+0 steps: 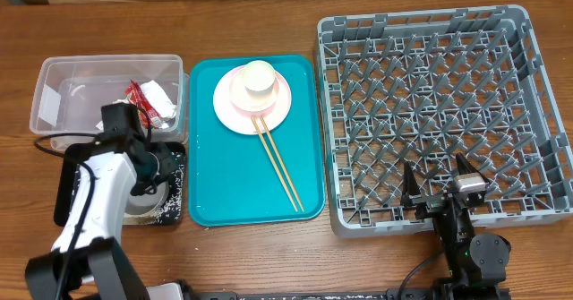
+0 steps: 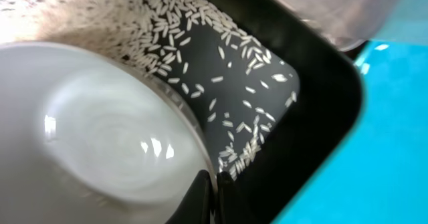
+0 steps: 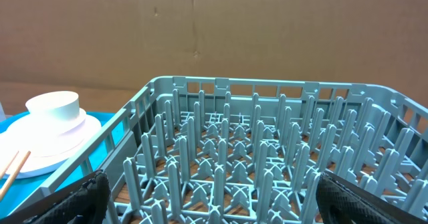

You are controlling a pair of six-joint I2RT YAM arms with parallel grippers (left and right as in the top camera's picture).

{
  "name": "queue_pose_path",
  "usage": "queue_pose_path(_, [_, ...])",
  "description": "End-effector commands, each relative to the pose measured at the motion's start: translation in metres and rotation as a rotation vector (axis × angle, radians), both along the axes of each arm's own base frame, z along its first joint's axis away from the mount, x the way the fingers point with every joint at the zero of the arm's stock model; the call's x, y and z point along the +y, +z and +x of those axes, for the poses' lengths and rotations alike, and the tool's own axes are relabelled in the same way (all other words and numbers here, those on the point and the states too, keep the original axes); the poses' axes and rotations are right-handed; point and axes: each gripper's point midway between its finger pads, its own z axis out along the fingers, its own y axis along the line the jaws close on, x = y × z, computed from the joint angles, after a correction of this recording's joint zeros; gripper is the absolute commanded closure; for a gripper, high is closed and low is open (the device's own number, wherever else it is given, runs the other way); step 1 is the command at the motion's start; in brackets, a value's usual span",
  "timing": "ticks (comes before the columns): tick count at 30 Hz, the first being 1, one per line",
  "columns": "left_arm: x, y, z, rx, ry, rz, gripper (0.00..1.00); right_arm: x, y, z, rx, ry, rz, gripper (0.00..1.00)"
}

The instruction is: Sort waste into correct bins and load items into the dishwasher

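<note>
My left gripper [image 2: 208, 192] is shut on the rim of a small pale bowl [image 2: 100, 130], which sits tilted in the black tray [image 2: 321, 103]. Loose rice grains [image 2: 227, 103] lie scattered on that tray's floor. From overhead the bowl [image 1: 146, 201] shows under my left arm. The clear tub [image 1: 54, 76] holds a red wrapper [image 1: 141, 98] and a white napkin [image 1: 161, 92]. A pink plate [image 1: 231, 110] with a cream cup [image 1: 258, 78] upside down on it and two chopsticks [image 1: 282, 170] lie on the teal tray. My right gripper [image 1: 437, 178] hangs open over the front edge of the grey dish rack [image 1: 537, 94], empty.
The teal tray [image 1: 224, 192] lies between the bins and the rack. The rack's upright pegs [image 3: 227, 150] fill the right wrist view, and the plate with the cup [image 3: 53, 124] is at its left. A cardboard wall stands behind the table.
</note>
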Motion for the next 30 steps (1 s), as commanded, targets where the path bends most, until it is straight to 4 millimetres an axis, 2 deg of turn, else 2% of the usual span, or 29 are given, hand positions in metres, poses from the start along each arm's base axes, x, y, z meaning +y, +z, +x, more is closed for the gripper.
queue_pose_path(1, [0.002, 0.047, 0.021, -0.123, 0.017, 0.012, 0.96, 0.000, -0.002, 0.000, -0.005, 0.001, -0.003, 0.00])
queue_pose_path(7, [0.009, 0.098, 0.022, -0.258, 0.070, 0.059, 0.96, 0.000, -0.002, 0.000, -0.005, 0.001, -0.003, 0.00])
queue_pose_path(19, [0.022, 0.179, 0.008, -0.557, 0.153, 0.127, 0.96, 0.000, -0.002, 0.000, -0.005, 0.001, -0.003, 0.00])
queue_pose_path(25, [0.015, 0.224, -0.005, -0.727, 0.138, 0.150, 0.96, 0.000, -0.002, 0.000, -0.005, 0.001, -0.003, 0.00])
queue_pose_path(30, [-0.009, 0.256, -0.016, -0.864, 0.016, 0.112, 0.96, 0.000, -0.002, 0.000, -0.005, 0.001, -0.003, 0.00])
